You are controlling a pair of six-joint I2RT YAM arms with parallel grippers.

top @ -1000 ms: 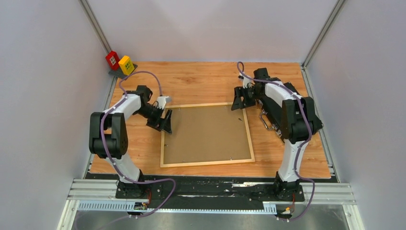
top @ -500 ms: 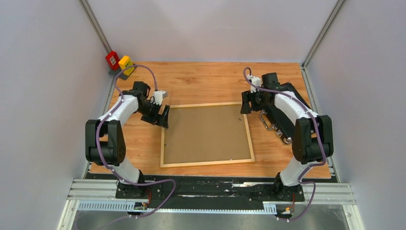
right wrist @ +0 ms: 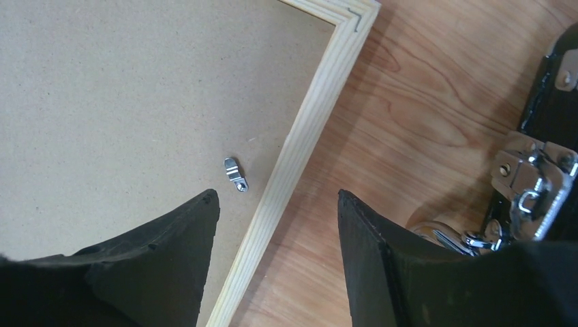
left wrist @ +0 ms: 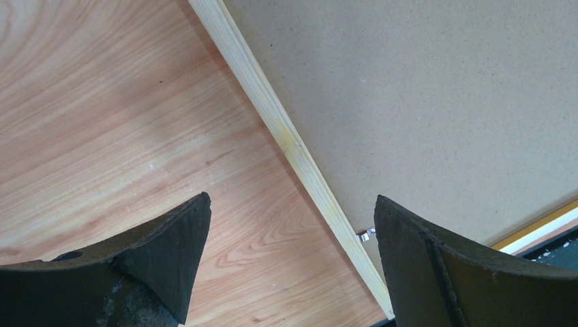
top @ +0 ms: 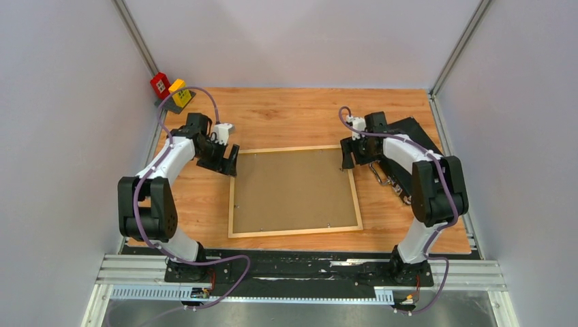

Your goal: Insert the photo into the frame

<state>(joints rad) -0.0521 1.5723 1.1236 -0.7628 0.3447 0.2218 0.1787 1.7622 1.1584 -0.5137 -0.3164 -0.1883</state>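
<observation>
While the frame point(top: 295, 233) lies back-up at the centre of the table point(top: 286, 116), slightly longer from 9 to 3 o'clock and unmoved, your left gripper point(top: 230, 162) has climbed to its 10 o'clock corner, the right gripper point(top: 349, 158) has stayed near 2 o'clock; left wrist: jaws wide, empty, straddling its edge; right wrist: jaws half-open, empty, likewise.

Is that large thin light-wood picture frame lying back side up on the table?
Yes, the large thin light-wood frame lies flat with its brown hardboard backing panel facing the overhead camera.
</observation>
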